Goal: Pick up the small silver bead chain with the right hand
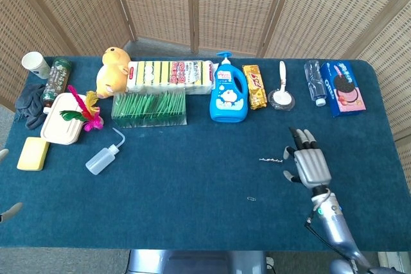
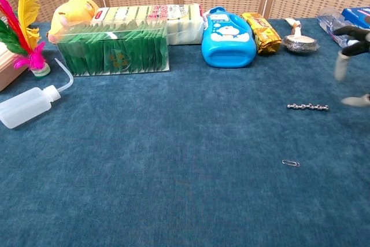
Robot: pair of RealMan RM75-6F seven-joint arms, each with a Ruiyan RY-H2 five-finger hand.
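Note:
The small silver bead chain (image 1: 271, 159) lies flat on the blue tablecloth, right of centre; the chest view shows the bead chain (image 2: 307, 106) as a short straight row of beads. My right hand (image 1: 308, 161) hovers just right of it, fingers spread, holding nothing. In the chest view only blurred fingertips (image 2: 341, 69) of the right hand enter at the right edge, a little right of the chain. A sliver of my left hand (image 1: 8, 212) shows at the far left edge; its state is unclear.
A small paper clip (image 1: 252, 198) lies near the chain, toward the front. Along the back stand a blue detergent bottle (image 1: 228, 91), a gold snack bar (image 1: 257, 86), a spoon in a foil cup (image 1: 282, 96), a water bottle (image 1: 314, 81) and an Oreo box (image 1: 343, 86).

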